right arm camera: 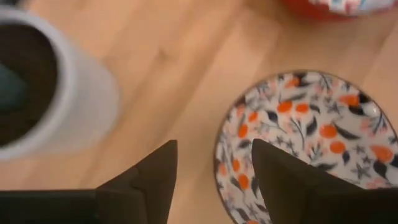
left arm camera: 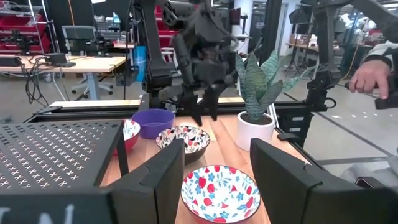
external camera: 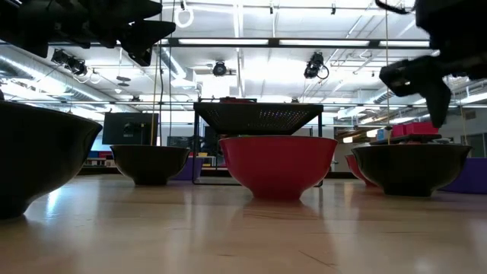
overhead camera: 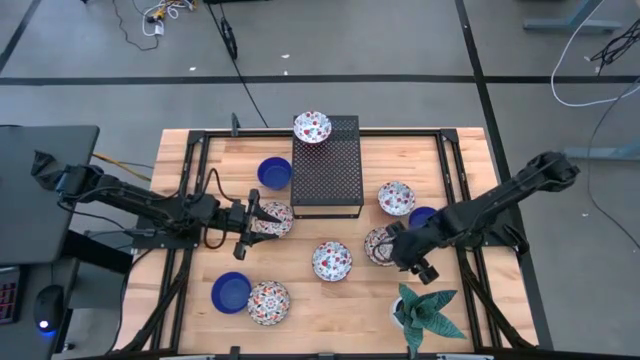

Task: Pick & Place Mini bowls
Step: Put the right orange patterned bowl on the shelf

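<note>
— Bowls lay scattered over the desk, one up on the rack. Grippers?
— Right gripper and left gripper each hovered open, empty, over a bowl.
— Glazed, slippery, breakable, I'd guess: pinch the rim.

A black perforated stand sits on the wooden table, toward its far middle. A potted plant in a white pot stands at the near right of the table. Cables lie on the grey floor beyond. In the left wrist view, a person's hand shows in the room behind, with desks farther back.
</note>
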`<move>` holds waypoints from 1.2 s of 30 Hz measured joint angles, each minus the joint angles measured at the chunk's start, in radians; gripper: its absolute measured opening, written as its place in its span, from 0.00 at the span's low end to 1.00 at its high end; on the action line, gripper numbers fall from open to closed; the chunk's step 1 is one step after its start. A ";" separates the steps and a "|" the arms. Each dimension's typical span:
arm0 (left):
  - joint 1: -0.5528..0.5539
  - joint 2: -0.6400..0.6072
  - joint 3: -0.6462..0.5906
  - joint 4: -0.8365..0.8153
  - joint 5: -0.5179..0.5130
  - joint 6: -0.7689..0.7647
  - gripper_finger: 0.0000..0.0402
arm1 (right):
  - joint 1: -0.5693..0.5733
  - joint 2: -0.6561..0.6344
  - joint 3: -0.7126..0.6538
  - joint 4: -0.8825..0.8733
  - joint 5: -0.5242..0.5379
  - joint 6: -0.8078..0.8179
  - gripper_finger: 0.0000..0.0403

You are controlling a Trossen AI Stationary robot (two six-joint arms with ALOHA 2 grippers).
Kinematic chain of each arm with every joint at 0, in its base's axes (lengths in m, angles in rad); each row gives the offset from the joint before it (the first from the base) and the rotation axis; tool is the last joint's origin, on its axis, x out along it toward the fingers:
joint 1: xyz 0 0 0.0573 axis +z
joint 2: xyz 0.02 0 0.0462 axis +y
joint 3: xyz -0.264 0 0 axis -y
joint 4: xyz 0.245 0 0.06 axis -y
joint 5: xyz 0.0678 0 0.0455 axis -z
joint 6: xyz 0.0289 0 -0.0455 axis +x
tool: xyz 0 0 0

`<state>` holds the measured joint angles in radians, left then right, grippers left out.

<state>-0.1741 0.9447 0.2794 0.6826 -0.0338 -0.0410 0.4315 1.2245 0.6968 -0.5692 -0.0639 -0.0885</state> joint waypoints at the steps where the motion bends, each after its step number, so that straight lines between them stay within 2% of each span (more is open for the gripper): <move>1: 0.000 0.000 0.000 0.000 0.000 0.000 0.47 | 0.008 0.012 -0.003 0.003 0.026 0.002 0.52; 6: 0.000 0.000 0.000 0.000 -0.022 0.000 0.47 | 0.030 0.058 -0.007 0.004 0.107 0.038 0.49; 11: 0.000 0.000 0.000 0.000 -0.026 0.000 0.47 | 0.046 0.095 -0.007 0.007 0.112 0.040 0.43; 19: 0.000 0.000 0.000 0.000 -0.026 0.001 0.47 | 0.071 0.122 -0.007 0.009 0.213 0.035 0.28; 26: 0.000 0.000 0.000 0.001 -0.026 0.001 0.47 | 0.075 0.120 -0.006 0.013 0.215 0.054 0.04; 30: 0.000 0.000 0.000 0.001 -0.026 0.001 0.47 | 0.081 0.113 -0.002 0.002 0.206 0.063 0.04; 36: 0.000 0.000 0.000 0.001 -0.026 0.001 0.47 | 0.089 0.048 0.112 -0.085 0.067 0.093 0.01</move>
<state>-0.1741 0.9451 0.2794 0.6838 -0.0597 -0.0402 0.5209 1.2722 0.8085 -0.6542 0.0032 0.0046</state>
